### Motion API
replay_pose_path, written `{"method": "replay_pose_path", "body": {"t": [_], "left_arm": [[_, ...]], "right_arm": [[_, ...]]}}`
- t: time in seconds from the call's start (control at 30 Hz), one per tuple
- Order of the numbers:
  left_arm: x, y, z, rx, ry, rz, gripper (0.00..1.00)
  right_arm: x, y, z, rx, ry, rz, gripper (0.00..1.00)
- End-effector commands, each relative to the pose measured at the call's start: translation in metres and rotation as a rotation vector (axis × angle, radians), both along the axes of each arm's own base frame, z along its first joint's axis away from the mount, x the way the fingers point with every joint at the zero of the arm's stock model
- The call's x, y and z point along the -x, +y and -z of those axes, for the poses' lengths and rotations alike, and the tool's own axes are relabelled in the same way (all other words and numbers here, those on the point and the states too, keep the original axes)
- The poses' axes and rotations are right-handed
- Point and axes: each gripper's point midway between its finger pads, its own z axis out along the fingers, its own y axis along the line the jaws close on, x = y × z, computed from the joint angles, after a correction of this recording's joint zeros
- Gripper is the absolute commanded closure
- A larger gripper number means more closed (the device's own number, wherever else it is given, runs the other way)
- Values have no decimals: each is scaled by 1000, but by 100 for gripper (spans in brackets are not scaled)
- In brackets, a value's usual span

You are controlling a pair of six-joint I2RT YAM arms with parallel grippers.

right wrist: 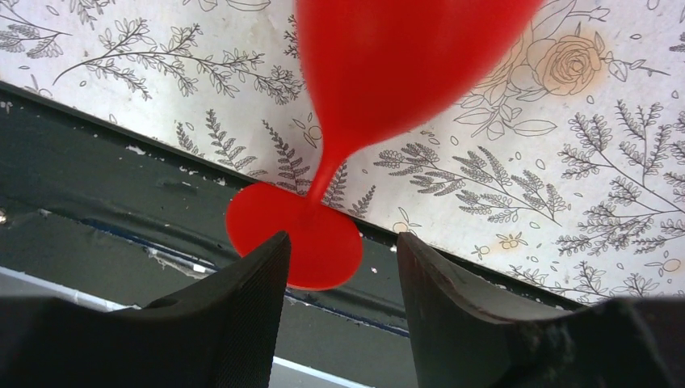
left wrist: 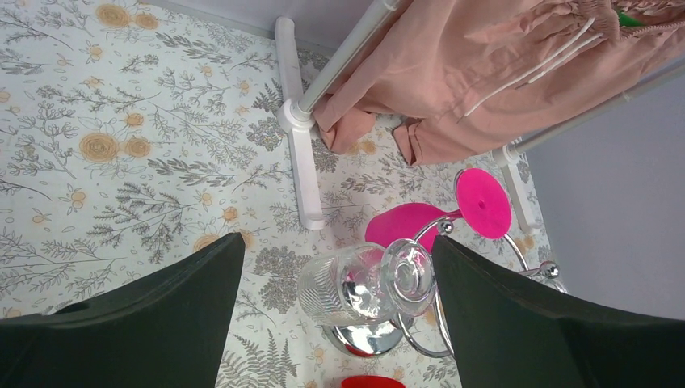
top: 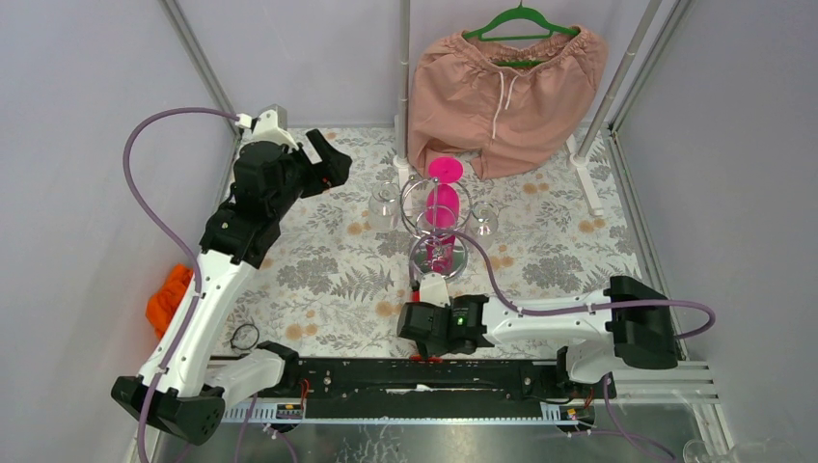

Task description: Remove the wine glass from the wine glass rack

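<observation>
Our floral surface [top: 318,270] carries pink shorts [top: 502,96] at the back and the wine glass rack [top: 453,258] mid-table, with a pink glass [top: 442,207] hanging on it. Our left end effector [left wrist: 338,242] gapes wide near the rack. Our right end effector [right wrist: 339,238] stands open, not touching the red wine glass [right wrist: 388,73], which is off the rack at the near edge.

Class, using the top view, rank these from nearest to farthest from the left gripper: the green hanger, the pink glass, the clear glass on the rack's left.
1. Clear glass, on the left of the rack, just right of the left gripper.
2. Pink glass, at the rack's middle.
3. Green hanger, back right, above the shorts.
</observation>
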Motion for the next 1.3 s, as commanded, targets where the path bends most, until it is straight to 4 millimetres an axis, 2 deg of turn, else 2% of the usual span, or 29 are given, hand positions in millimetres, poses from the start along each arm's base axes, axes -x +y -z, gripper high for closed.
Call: {"method": "replay_pose_path", "body": {"t": [0.0,0.3,0.47,0.63,0.77,1.1,1.2,1.27], "left_arm": [[4,6,6,-36,3,-14,6],[6,8,12,-55,6,-17,5],[7,10,13,-63,4,-21,5],[7,12,10,-67,-4,-27,5],[7,12,11,-72,-2,-26,4],[12,18,10,-96,-6,-37,3],[15,20,13,-109,-4,-40,3],[16,22,15,-118,-1,-43,3]], "right_arm": [[-5,3,11,20,-29,38,41],[-9,9,24,65,-39,56,43],[-19,18,-2,34,-94,62,45],[-18,44,-26,-30,-99,2,45],[-15,59,-21,-12,-84,-43,43],[-5,85,16,30,-12,-99,43],[-6,92,17,27,-12,-103,43],[-7,99,8,7,-26,-101,43]]}}
